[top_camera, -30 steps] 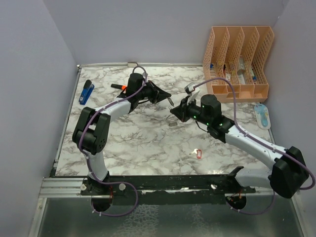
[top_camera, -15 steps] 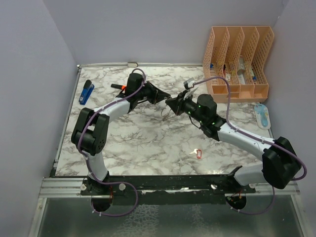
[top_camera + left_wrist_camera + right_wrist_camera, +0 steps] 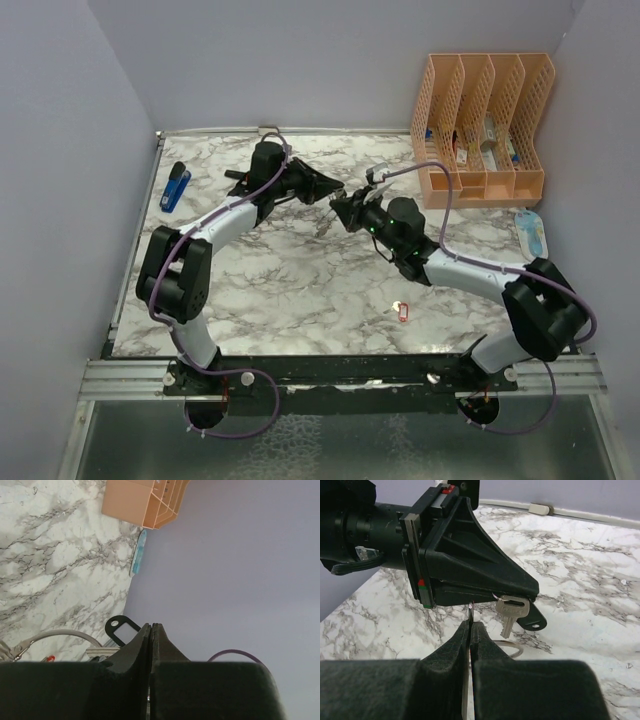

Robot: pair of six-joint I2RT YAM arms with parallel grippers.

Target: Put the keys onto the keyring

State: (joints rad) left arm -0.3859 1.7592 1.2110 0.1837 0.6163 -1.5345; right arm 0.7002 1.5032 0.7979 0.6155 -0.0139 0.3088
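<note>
My left gripper (image 3: 334, 192) hangs above the table's back middle, shut on the wire of the keyring (image 3: 513, 648). A silver key (image 3: 510, 611) dangles from that wire just under its fingertips, beside a black tab (image 3: 534, 621) with a small hole. The ring curves below, partly hidden behind my right fingers. My right gripper (image 3: 471, 624) is shut on a thin silver key seen edge-on, whose tip (image 3: 470, 608) nearly touches the underside of the left gripper. In the left wrist view the left gripper (image 3: 151, 625) shows shut jaws. A red-tagged key (image 3: 402, 311) lies on the table.
An orange file organizer (image 3: 480, 125) stands at the back right, with a pale blue object (image 3: 532, 233) in front of it. A blue stapler (image 3: 175, 187) lies at the back left. Walls close in the table at the back and both sides.
My right arm has swung left and back, bringing its gripper right up to the left gripper's tip. The left gripper has shifted slightly. The red-tagged key has not moved.
</note>
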